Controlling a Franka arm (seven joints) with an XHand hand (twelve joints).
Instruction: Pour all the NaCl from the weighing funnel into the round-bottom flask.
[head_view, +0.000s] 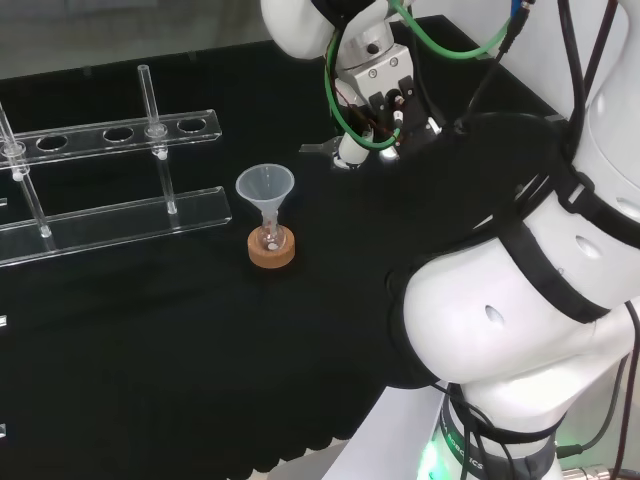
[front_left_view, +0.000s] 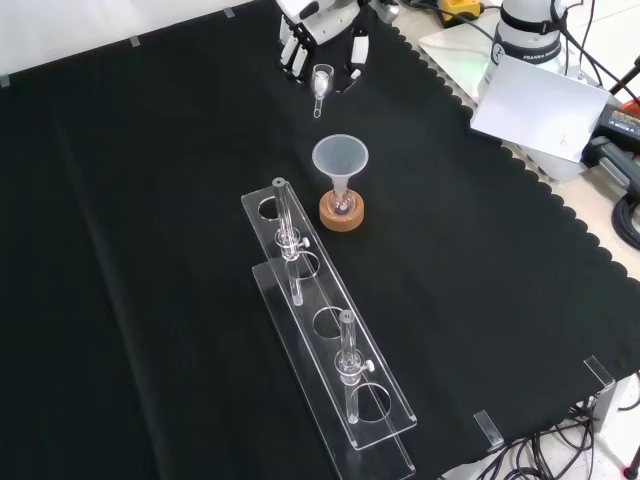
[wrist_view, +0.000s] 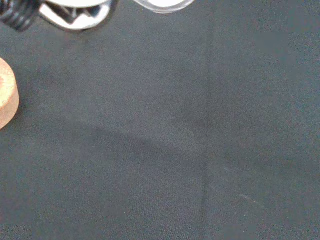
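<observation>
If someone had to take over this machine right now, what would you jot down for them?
Hand: at the far edge of the cloth in the front view, fingers around the weighing funnel, which has white powder in it.
Round-bottom flask: on its cork ring mid-cloth, a plastic funnel in its neck, apart from the hand.
Done: weighing funnel picked up.
Left: carry it over the plastic funnel and tip all the powder in.
Clear rack stands nearby; keep clear of it.

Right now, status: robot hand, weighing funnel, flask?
Robot hand holding weighing funnel, short of the flask. Round-bottom flask on cork ring, plastic funnel in neck. Path between looks clear.
</observation>
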